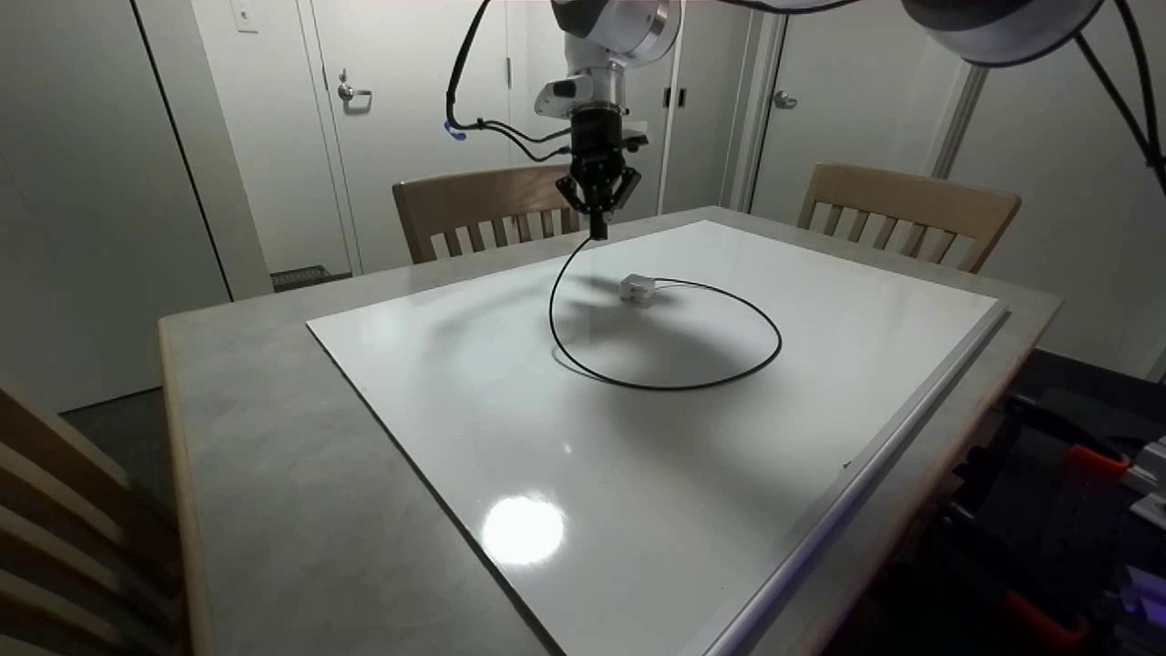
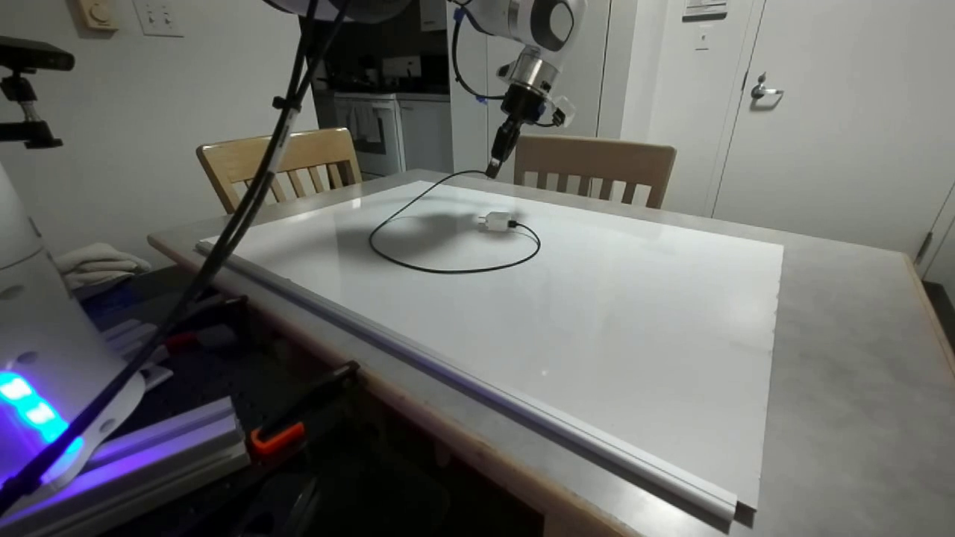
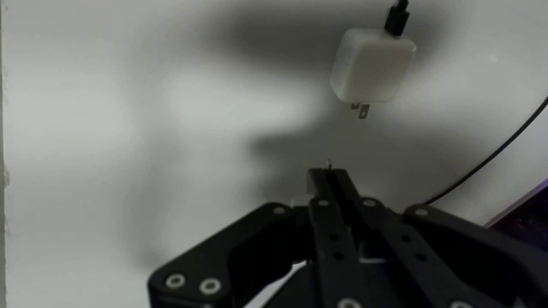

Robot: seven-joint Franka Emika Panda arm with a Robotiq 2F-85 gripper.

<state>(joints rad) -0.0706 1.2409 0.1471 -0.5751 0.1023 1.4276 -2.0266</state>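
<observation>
The end effector (image 1: 598, 230) hung above the board (image 1: 428, 383), closed on one end of the black cable (image 1: 669, 388). The hold was at the very tips: in both exterior views the cable left them and dropped away in a wide loop below. A small shiny bit (image 3: 329, 163) poked out past the tips in the wrist view — perhaps the metal of that end's plug, though too small to be sure.

The white charger (image 2: 498, 221) lay on the board below the end effector, well apart from it, with its prongs (image 3: 363, 112) towards the end effector in the wrist view. The cable's far connector (image 3: 397, 20) sat in the charger on the side away from the tips. Apart from the stretch rising to the end effector, the loop ran low; I could not tell where it met the board.

Under all this was the worktop (image 1: 264, 437), and a chair (image 2: 595, 158) stood behind the end effector in an exterior view.

As for progress, I judged it partway: the cable was caught and that end was up off the board — so much was done. The charger was untouched by the end effector and neither lifted nor parted from the cable; letting go of the held end, at the least, was left.
</observation>
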